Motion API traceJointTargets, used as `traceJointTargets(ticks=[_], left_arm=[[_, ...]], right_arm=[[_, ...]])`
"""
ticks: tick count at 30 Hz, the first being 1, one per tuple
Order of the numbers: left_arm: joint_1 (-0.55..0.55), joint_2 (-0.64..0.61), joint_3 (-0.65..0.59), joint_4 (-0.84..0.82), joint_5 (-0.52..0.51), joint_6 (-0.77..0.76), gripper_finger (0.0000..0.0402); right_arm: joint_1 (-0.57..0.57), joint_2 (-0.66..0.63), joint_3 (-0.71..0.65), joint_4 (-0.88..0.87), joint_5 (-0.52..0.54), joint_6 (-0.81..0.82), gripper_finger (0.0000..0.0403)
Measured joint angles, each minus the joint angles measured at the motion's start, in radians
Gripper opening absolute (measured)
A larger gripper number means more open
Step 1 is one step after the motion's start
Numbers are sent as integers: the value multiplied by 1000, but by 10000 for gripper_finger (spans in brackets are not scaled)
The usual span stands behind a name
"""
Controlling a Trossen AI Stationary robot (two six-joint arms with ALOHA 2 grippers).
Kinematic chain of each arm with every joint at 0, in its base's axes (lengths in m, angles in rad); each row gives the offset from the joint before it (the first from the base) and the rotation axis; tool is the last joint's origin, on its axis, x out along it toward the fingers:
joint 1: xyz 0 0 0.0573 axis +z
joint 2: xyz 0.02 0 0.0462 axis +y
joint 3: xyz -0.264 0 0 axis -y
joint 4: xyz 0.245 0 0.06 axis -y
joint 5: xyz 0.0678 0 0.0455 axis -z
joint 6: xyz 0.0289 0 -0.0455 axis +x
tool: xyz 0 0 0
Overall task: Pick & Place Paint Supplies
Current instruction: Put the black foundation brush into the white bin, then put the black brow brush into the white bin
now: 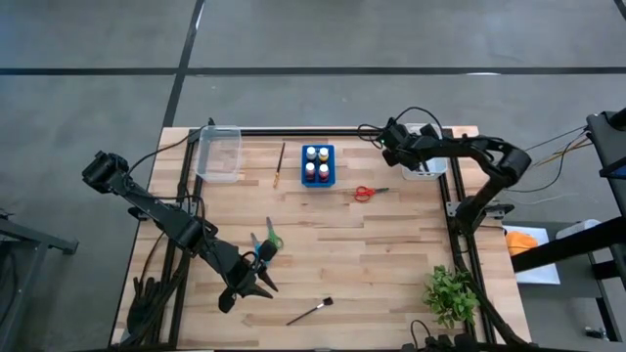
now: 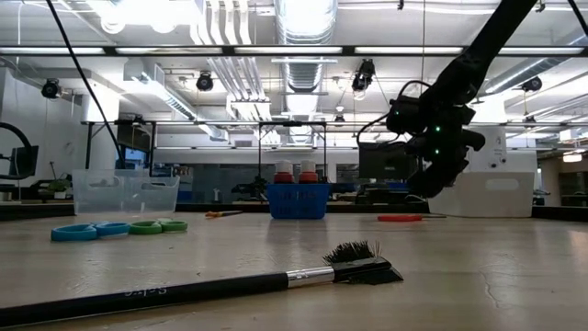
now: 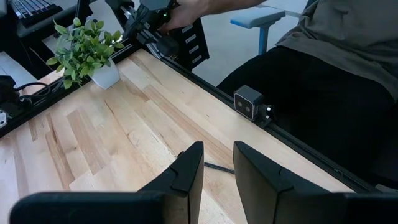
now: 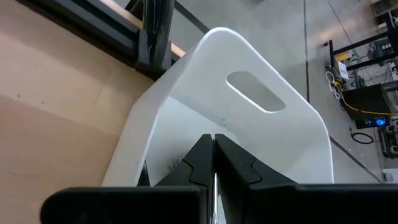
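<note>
- The right gripper (image 1: 393, 134) hangs over the white bin (image 1: 426, 166) at the worktop's (image 1: 391, 254) far right corner; its jaws are pressed together with nothing visible between them.
- The left gripper (image 1: 262, 284) is raised near the front left; its jaws stand a little apart with only bare wood showing in the gap.
- Blue scissors (image 2: 89, 232) and green scissors (image 2: 157, 226) lie side by side just beyond the left gripper.
- Red scissors (image 1: 367, 193) lie right of the blue holder (image 1: 317, 164), which carries 4 paint bottles (image 1: 310, 175).
- A dark-handled brush (image 2: 230, 282) lies at the front edge; faint writing on its handle is unreadable.
- A wooden-handled brush (image 1: 280, 164) lies between the holder and the clear tub (image 1: 219, 154).
- A potted plant (image 1: 450, 293) stands at the front right.
</note>
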Motion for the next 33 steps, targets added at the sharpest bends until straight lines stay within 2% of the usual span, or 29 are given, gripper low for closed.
traceJointTargets(ticks=[10, 14, 17, 26, 33], left_arm=[[0, 0, 0, 0, 0, -2, 95], [0, 0, 0, 0, 0, -2, 95], [0, 0, 0, 0, 0, -2, 95], [0, 0, 0, 0, 0, -3, 95], [0, 0, 0, 0, 0, -3, 95]], right_arm=[[1, -33, 0, 6, -3, 16, 11], [1, -53, 0, 7, -47, 8, 15], [1, -54, 0, 6, -55, 2, 38], [1, -53, -2, 6, -55, 1, 141], [1, -53, -2, 7, -53, -3, 164]])
